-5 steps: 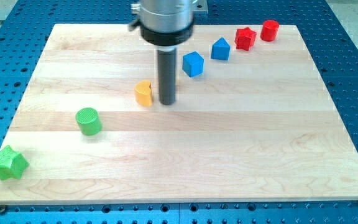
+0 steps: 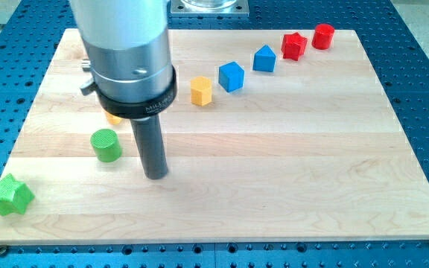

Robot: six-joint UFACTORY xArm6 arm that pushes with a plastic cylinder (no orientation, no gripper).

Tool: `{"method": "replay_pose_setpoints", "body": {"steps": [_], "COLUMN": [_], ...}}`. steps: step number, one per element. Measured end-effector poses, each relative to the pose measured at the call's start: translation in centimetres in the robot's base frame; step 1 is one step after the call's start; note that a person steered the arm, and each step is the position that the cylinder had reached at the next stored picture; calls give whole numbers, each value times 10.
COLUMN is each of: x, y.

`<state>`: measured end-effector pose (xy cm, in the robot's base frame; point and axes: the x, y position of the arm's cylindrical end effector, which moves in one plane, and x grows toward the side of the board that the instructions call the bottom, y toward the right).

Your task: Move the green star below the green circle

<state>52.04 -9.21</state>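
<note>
The green star lies at the board's lower left corner. The green circle stands up and to the right of it, left of centre. My tip rests on the board just right of the green circle and slightly lower, a small gap apart. The star is far to the tip's left and lower. The arm's wide metal body covers the board above the circle.
A yellow block is mostly hidden behind the arm, above the green circle. A yellow hexagon, a blue cube, a blue triangle block, a red star and a red cylinder run diagonally toward the top right.
My tip has moved left and toward the view's bottom, from beside the yellow block to beside the green circle. A yellow hexagon formerly hidden behind the rod now shows. The yellow block has moved left.
</note>
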Motion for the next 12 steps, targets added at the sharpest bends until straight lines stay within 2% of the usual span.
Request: {"method": "replay_pose_setpoints", "body": {"steps": [1, 2, 3, 4, 5, 6, 7, 9, 10, 12], "x": [-5, -6, 32, 96, 97, 98, 89, 65, 61, 38], "y": [-45, -54, -52, -75, -115, -183, -212, -170, -209, -147]}}
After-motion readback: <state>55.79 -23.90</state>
